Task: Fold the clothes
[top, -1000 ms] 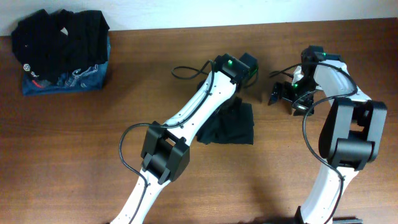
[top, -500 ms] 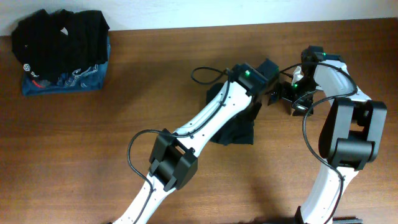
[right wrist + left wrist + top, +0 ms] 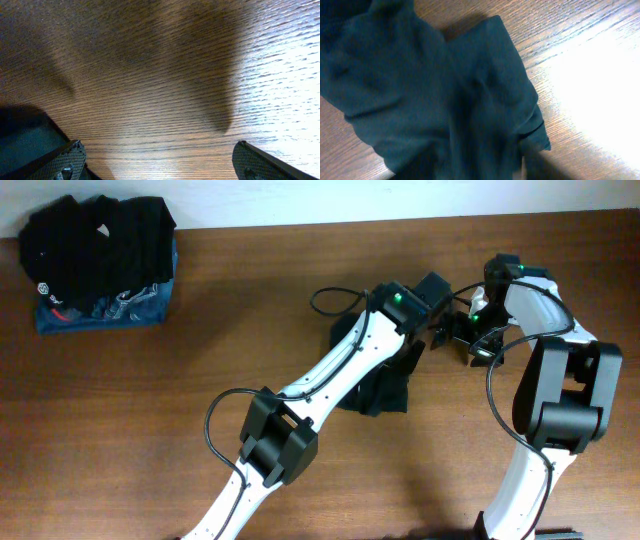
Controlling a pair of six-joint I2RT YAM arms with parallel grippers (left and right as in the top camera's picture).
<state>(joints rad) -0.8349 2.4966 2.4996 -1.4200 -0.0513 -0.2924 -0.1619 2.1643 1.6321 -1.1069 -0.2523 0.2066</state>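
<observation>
1. The black garment [image 3: 385,392] is lying crumpled near the middle of the wooden table [image 3: 200,400], and the left arm [image 3: 330,375] is crossing over much of it.
2. In the left wrist view the black garment [image 3: 435,100] is filling most of the frame. It is bunching into soft folds, and its right edge is ending on bare wood.
3. The left gripper [image 3: 427,295] is hanging over the far right end of the garment. Its fingers are not showing clearly in any view, but it is standing about half open. I cannot tell whether it is gripping any cloth.
4. The right gripper [image 3: 452,330] is sitting just beside the left one, off the garment's right side. In its own wrist view the right gripper [image 3: 161,161] is spreading its fingertips wide, with only bare wood between them, and it is holding nothing.
5. Well apart, in the far left corner of the table, a black ribbed garment [image 3: 90,235] with a round white logo is resting on top of a blue garment [image 3: 120,310] with white print.
</observation>
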